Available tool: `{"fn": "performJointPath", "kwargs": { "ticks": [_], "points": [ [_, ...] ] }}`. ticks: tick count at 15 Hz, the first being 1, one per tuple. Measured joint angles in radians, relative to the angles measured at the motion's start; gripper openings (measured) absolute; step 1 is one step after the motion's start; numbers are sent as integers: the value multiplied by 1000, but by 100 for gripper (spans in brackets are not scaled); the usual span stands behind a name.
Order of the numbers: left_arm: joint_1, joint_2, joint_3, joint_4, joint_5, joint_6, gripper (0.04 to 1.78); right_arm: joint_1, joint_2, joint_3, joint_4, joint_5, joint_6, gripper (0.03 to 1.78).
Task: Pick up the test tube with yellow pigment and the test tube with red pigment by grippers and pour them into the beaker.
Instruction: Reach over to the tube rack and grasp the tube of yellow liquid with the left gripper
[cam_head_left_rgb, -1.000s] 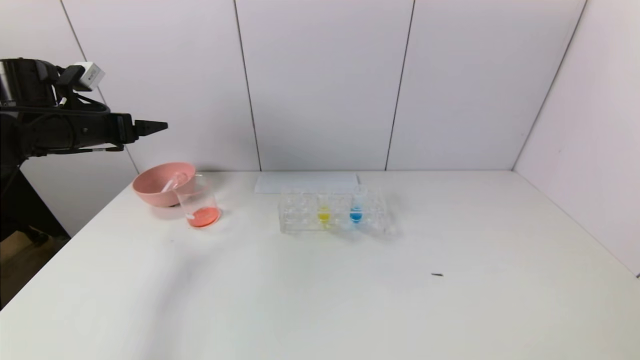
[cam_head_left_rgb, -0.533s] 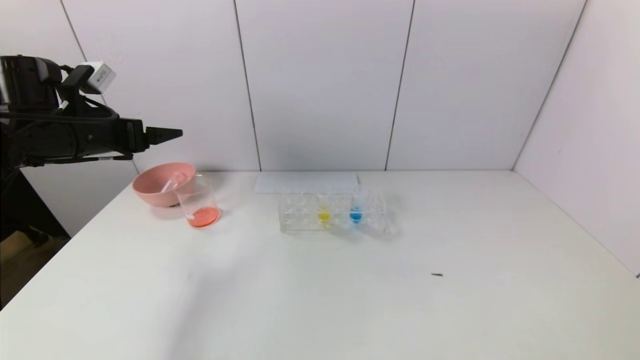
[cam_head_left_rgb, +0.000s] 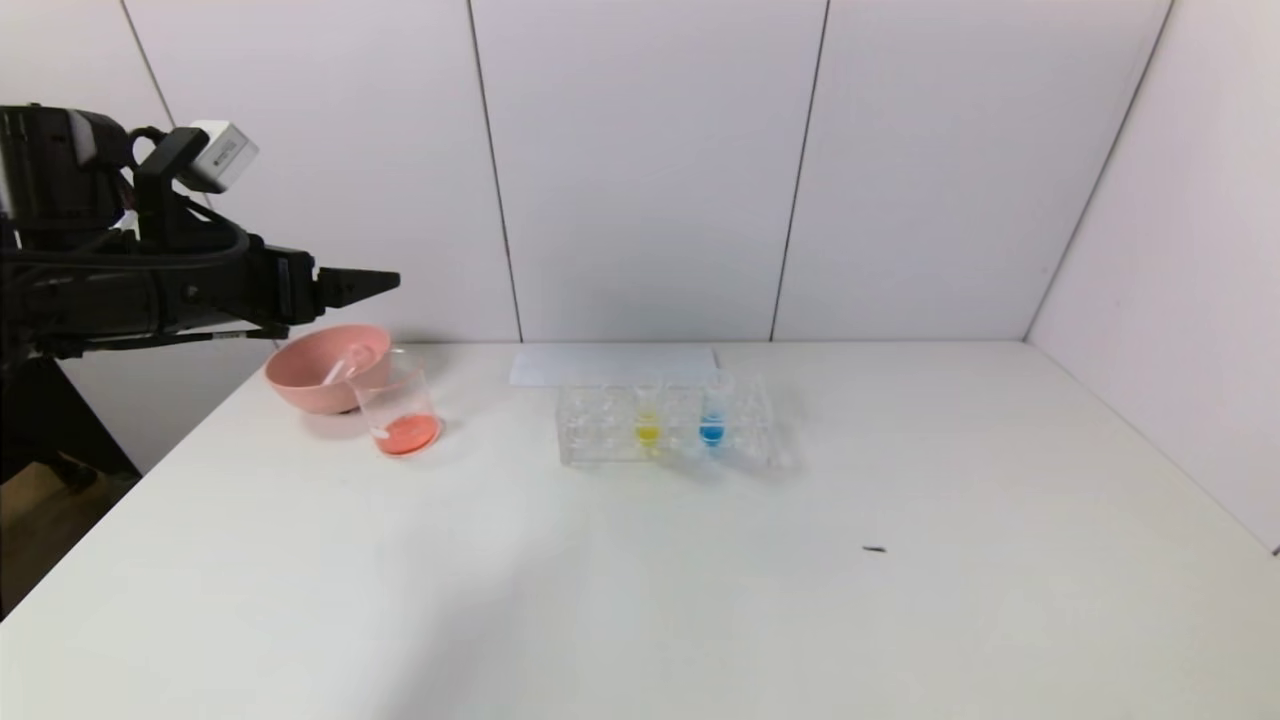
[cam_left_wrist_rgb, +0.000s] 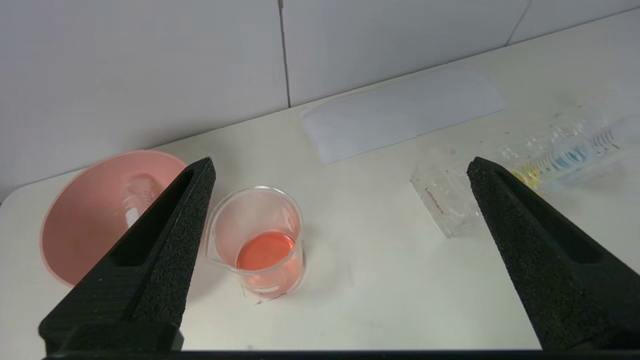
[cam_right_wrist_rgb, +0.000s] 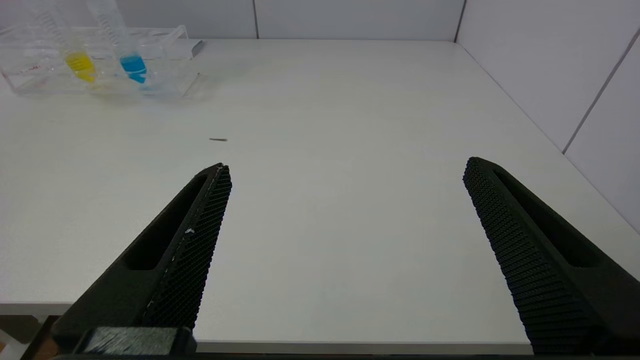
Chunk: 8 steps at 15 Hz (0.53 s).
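Since a second ago my left gripper has swung rightward, high above the pink bowl, jaws spread wide and empty. Just right of the bowl, the beaker already holds red-orange liquid; an emptied tube seems to lie in the bowl. Farther right, the test tube with yellow pigment stands in the clear rack beside a blue one. I judge yellow comes next: reach right, descend, close. My right gripper waits near, released.
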Motion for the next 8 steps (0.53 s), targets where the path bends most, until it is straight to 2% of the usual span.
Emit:
{"fn": "performJointPath", "kwargs": {
  "ticks": [8],
  "points": [
    [-146,-76,79,2,123,-52,176,0,0,0,0,0,0,170]
  ]
}}
